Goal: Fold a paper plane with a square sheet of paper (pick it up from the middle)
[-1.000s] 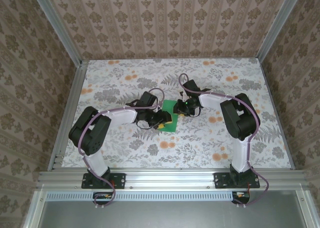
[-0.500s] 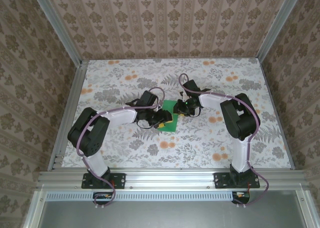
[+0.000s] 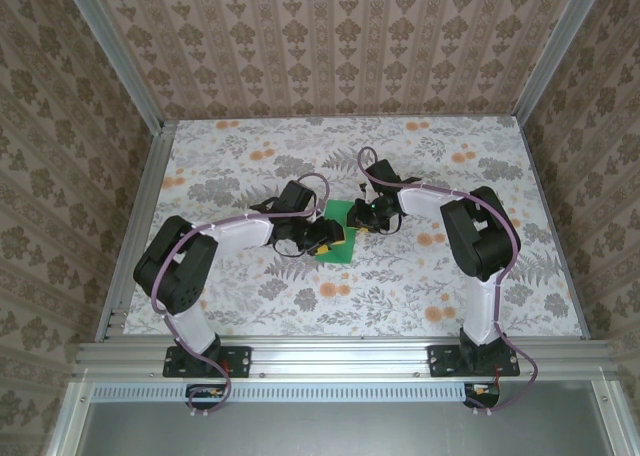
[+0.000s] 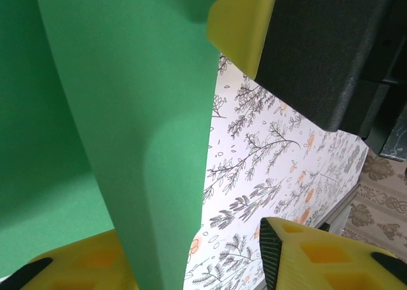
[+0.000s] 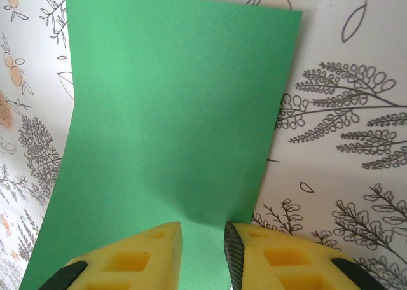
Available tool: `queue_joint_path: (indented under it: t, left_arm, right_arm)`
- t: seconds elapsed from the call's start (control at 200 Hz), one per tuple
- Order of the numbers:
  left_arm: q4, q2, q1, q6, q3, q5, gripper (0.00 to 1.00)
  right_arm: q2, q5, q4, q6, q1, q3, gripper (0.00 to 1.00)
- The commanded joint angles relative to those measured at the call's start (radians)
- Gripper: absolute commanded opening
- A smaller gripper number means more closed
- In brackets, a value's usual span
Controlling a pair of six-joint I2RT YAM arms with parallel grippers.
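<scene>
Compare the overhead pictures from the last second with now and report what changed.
The left arm's elbow drifted slightly outward, toward the table's left edge. Nothing was visibly taken hold of or let go. The square sheet of paper, the left gripper and the right gripper stayed together at the middle of the table.

There is one green square sheet of paper (image 5: pixel 178 112) and one floral bench (image 3: pixel 230 166). There are two arms: one left arm (image 3: pixel 235 234) and one right arm (image 3: pixel 440 204). Each arm carries one tool, which makes two: the left tool (image 4: pixel 184 239) and the right tool (image 5: pixel 202 229). Each tool has two yellow fingers (image 5: pixel 127 258), four in all. Three patterned walls (image 3: pixel 330 46) enclose the bench.
</scene>
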Motion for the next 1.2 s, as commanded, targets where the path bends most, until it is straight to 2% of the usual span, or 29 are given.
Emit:
queue_joint_path:
  t: [0.0, 0.275, 0.715, 0.895, 1.195]
  left_arm:
    - [0.024, 0.002, -0.006, 0.022, 0.035, 0.001, 0.49]
    - [0.075, 0.032, -0.006, -0.002, 0.063, 0.01, 0.53]
    - [0.079, 0.103, -0.004, -0.004, 0.106, 0.006, 0.52]
    - [0.078, 0.116, -0.002, -0.006, 0.096, -0.014, 0.5]
    - [0.076, 0.123, 0.001, -0.008, 0.071, -0.042, 0.37]
  right_arm:
    - [0.068, 0.047, -0.026, -0.001, -0.005, -0.042, 0.29]
    - [0.069, 0.039, -0.025, -0.003, -0.004, -0.045, 0.29]
    - [0.056, 0.02, -0.013, -0.001, -0.016, -0.055, 0.26]
    - [0.022, -0.017, 0.009, 0.008, -0.028, -0.063, 0.25]
    - [-0.081, -0.103, 0.081, 0.024, -0.042, -0.101, 0.29]
